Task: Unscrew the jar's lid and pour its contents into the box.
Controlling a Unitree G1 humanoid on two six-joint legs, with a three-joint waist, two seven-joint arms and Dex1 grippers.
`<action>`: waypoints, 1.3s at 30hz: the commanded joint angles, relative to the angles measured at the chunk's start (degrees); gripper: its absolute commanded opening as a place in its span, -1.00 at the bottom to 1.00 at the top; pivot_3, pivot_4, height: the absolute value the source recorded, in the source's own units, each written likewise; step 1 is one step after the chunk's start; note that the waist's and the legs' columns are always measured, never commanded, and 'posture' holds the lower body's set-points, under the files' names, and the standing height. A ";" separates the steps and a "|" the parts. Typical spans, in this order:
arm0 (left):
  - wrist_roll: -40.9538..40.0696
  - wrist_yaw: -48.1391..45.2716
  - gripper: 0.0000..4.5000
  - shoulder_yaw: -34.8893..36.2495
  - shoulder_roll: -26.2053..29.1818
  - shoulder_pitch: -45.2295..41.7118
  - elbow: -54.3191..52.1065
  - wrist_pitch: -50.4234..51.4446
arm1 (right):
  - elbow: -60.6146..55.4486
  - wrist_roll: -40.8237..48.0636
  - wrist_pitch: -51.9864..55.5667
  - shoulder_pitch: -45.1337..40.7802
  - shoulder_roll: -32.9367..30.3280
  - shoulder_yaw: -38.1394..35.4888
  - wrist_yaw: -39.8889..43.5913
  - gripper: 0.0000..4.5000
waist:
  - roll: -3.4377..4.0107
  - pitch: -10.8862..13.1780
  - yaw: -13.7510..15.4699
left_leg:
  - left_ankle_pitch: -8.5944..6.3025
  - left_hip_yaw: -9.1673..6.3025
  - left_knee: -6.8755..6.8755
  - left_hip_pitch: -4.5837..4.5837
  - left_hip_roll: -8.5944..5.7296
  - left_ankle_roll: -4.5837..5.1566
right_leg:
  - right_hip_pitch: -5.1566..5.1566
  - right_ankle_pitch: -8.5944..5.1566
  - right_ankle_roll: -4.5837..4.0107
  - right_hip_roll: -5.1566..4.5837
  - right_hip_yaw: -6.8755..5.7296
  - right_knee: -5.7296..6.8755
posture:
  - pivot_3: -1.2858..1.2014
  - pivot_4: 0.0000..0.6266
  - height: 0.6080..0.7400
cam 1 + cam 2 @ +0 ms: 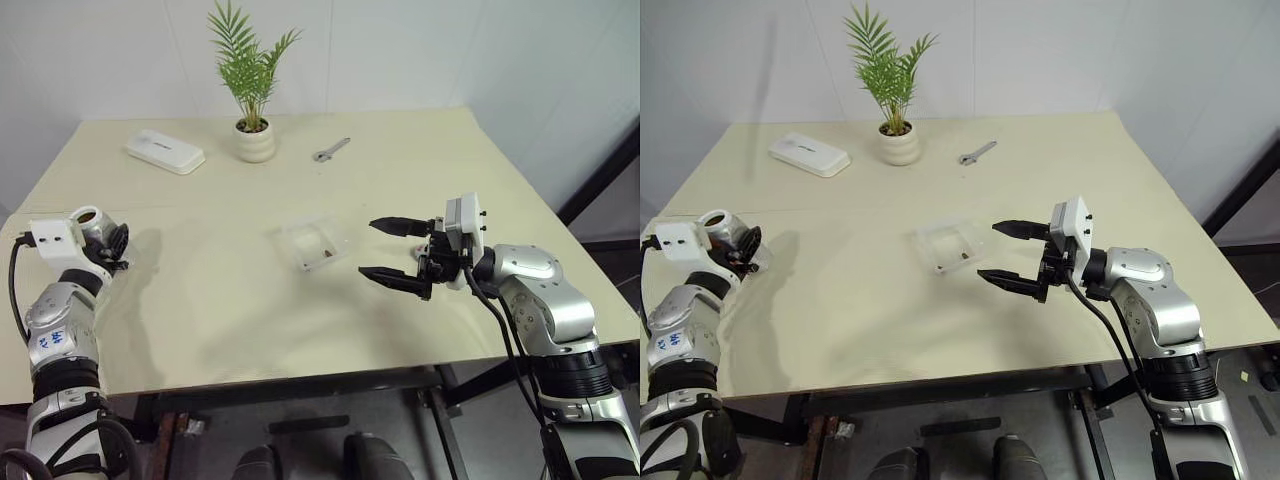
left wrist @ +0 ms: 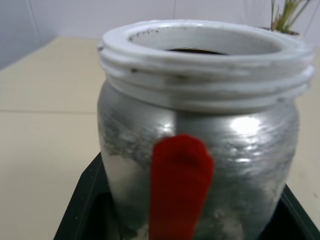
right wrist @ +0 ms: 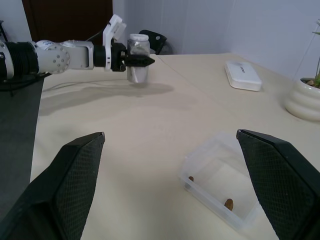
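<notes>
The jar, silvery with a red mark and a white threaded mouth, is uncapped and upright at the table's far left. My left gripper is opening around the jar, a finger on each side, low over the tabletop. I cannot tell whether the jar rests on it. The lid lies on the table, partly hidden behind my right gripper. The box, a clear shallow tray, lies mid-table with a few brown bits of the contents inside. My right gripper hangs just right of the box, open and empty, pointing toward it.
At the back of the table stand a white plant pot with a palm, a flat white device and a small wrench. The table's front edge runs close below both arms.
</notes>
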 commanded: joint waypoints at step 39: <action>-11.49 -33.19 0.99 -4.90 13.60 27.08 -45.52 3.89 | 0.09 2.82 2.31 1.68 -6.49 -5.00 2.52 1.00 | -0.03 -0.02 -0.04 | -0.13 0.21 -1.04 -0.06 0.74 -0.40 | -0.31 0.00 -0.94 0.18 -0.20 -1.01 | 0.03 -0.52 1.00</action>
